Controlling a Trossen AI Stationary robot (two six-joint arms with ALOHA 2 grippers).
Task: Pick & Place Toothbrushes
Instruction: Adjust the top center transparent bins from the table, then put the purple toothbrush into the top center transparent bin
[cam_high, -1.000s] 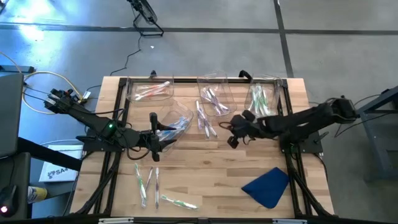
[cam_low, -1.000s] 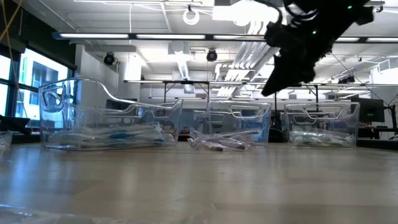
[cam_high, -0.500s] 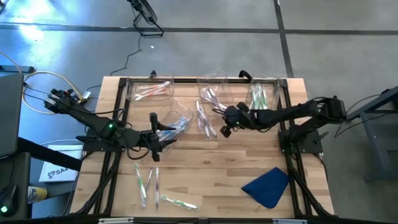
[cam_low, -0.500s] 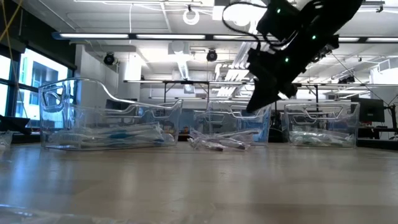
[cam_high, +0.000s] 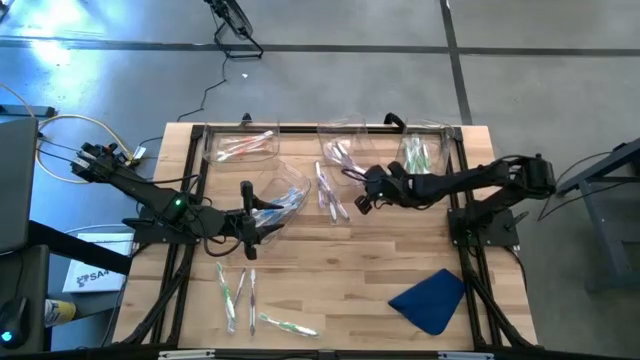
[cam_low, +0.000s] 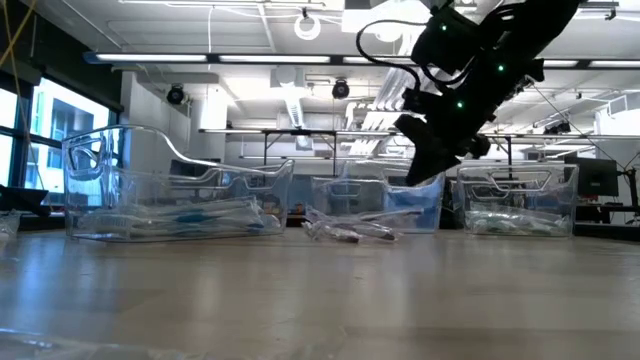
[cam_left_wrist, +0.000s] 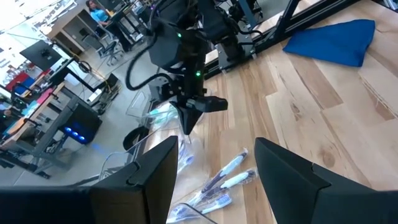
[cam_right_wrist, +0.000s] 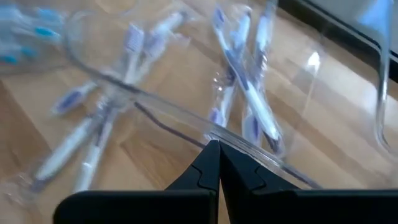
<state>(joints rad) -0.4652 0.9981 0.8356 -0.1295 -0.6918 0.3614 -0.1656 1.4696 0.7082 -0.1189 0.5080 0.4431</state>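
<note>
**Right arm over the middle bin, left arm parked by the blue-brush bin**

From overhead I see the desk (cam_high: 400, 255) filling the centre of the frame, with the blue cloth (cam_high: 430, 298) at its lower right. Four clear bins (cam_high: 345, 150) sit across the upper part. My right gripper (cam_high: 362, 195) hangs at the near edge of the middle bin, fingers pressed together and holding nothing. My left gripper (cam_high: 247, 218) waits left of centre beside a bin, fingers apart. The toothbrushes (cam_high: 331, 192) lie loose just left of the right gripper; others lie in the bins, and a few more (cam_high: 240, 290) are scattered at the lower left.
</note>
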